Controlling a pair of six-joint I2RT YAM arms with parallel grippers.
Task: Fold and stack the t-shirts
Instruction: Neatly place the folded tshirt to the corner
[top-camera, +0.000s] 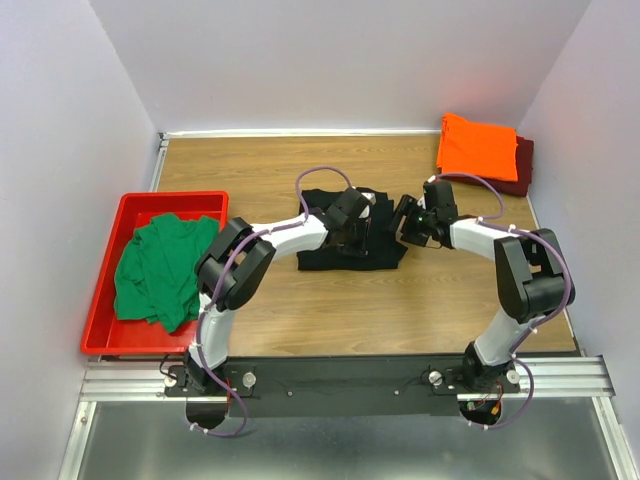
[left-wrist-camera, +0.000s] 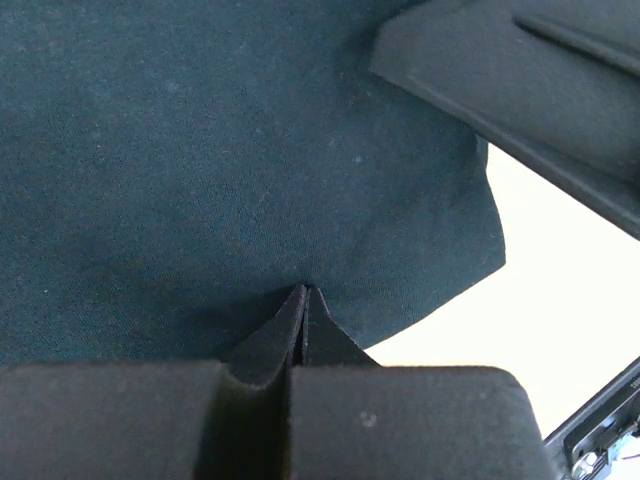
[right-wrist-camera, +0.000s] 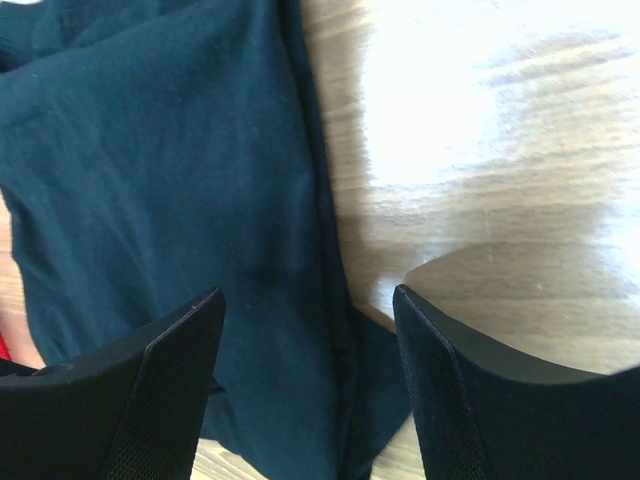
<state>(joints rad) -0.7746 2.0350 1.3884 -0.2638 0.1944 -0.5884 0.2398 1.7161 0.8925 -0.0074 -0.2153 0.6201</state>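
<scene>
Wooden tabletop (top-camera: 260, 170), centre: black t-shirt (top-camera: 330, 258). Left hand (left-wrist-camera: 305, 295) clenched on its cloth; right hand (right-wrist-camera: 310, 300) released, straddling its edge. Your risk: pulling with one hand drags the fold askew

A wooden table (top-camera: 400, 310) with a light brown grain fills the middle of the overhead view. At its left side sits a rectangular red plastic tray (top-camera: 100, 322) with a raised rim, its long sides running front to back. Plain pale walls (top-camera: 330, 60) close in the back and both sides. Along the near edge runs an aluminium rail (top-camera: 130, 378), with a black plate (top-camera: 340, 385) beside it and a dull grey metal sheet (top-camera: 330, 445) below.
</scene>
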